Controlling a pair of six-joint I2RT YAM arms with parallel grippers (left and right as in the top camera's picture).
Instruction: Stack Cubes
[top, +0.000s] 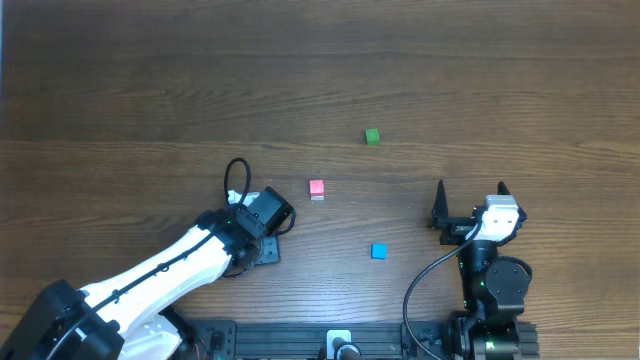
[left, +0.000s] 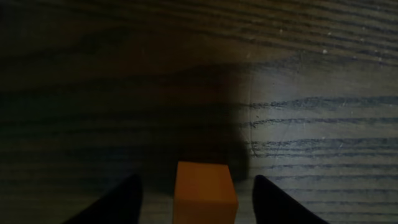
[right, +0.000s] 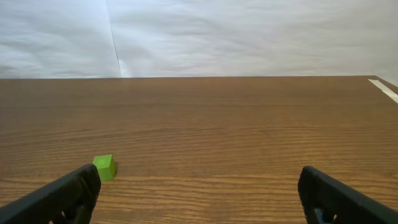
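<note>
An orange cube (left: 205, 194) sits on the wooden table between the two fingers of my left gripper (left: 196, 182), which is open, with a gap on each side of the cube. From above, the left gripper (top: 258, 238) points down at the table left of centre, and the arm hides the orange cube. A pink cube (top: 317, 188) lies just right of it. A blue cube (top: 378, 251) is nearer the front, and a green cube (top: 372, 136) (right: 104, 167) lies farther back. My right gripper (top: 471, 196) (right: 199, 177) is open and holds nothing, at the right.
The brown wooden table (top: 150, 80) stretches wide beyond the cubes. A white backdrop (right: 249, 37) stands past its far edge. A black cable (top: 236, 172) loops above the left wrist.
</note>
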